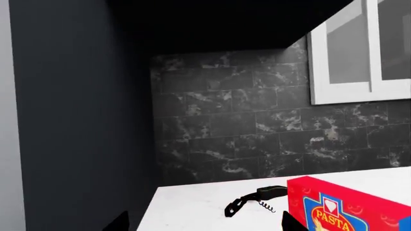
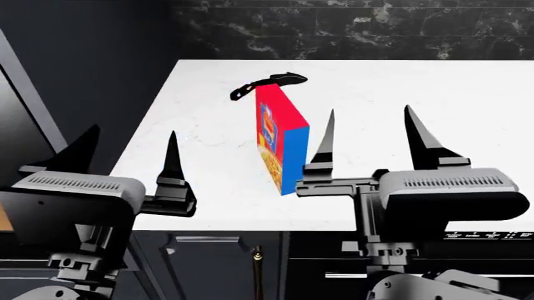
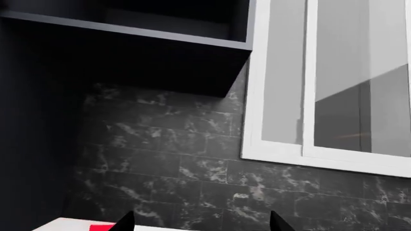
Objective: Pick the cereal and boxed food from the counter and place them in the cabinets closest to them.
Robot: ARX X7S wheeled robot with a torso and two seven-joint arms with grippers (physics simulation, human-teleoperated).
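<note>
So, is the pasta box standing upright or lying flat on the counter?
Upright: the pasta box stands on its narrow bottom edge on the counter, red part up.

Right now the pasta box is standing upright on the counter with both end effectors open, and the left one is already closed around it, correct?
Not quite. The boxed food does stand upright on the counter, and both end effectors are open, but the left end effector holds nothing. The head view shows it apart from the box, off to the box's left. The right end effector is also clear of it.
</note>
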